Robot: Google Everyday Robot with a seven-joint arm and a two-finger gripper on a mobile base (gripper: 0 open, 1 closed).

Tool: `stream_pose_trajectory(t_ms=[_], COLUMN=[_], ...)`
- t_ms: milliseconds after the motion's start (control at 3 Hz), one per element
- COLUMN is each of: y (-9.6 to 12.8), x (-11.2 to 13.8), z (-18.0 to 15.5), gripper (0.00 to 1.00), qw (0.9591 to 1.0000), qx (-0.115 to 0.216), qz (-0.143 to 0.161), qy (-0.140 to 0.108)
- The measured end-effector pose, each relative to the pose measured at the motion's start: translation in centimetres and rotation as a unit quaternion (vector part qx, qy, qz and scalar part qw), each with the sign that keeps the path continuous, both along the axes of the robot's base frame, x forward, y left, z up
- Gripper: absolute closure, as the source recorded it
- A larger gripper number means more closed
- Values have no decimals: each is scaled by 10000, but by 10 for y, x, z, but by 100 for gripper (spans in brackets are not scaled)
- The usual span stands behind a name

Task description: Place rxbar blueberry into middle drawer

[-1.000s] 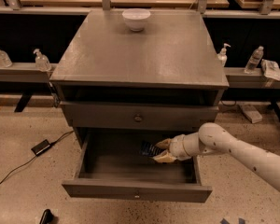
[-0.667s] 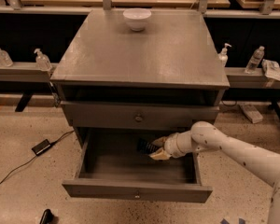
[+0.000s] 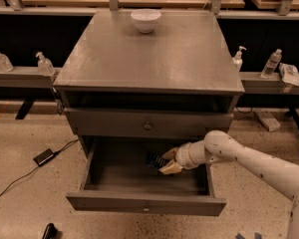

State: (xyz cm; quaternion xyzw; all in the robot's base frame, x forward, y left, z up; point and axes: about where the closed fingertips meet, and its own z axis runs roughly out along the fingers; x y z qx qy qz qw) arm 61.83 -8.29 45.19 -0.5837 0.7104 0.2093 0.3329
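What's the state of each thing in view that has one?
middle drawer: pulled open.
drawer with the dark knob: closed.
rxbar blueberry: inside the middle drawer, being let go.
gripper: reaching into the middle drawer, fingers opening to release the rxbar blueberry.
white bowl: upright on the cabinet top.

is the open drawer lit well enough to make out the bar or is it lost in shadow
Camera view: the drawer is dim and shadowed inside, yet the bar still reads as a dark blue patch right at the gripper, which reaches into the drawer from the right; the pale gripper stands out clearly. Camera view: the cabinet top has a soft sheen, and the bowl is brightest.
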Motion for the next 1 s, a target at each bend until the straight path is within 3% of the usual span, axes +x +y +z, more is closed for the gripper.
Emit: stream_pose_trajectory(t_ms=[333,667,1000], y=[2,4,4], x=[-1,-1,-1], z=[-1,-2,-2], gripper=[10,0,0], qw=[10000,10000,10000], qx=[6,11,11], qz=[14,27,27], qy=[11,21,21])
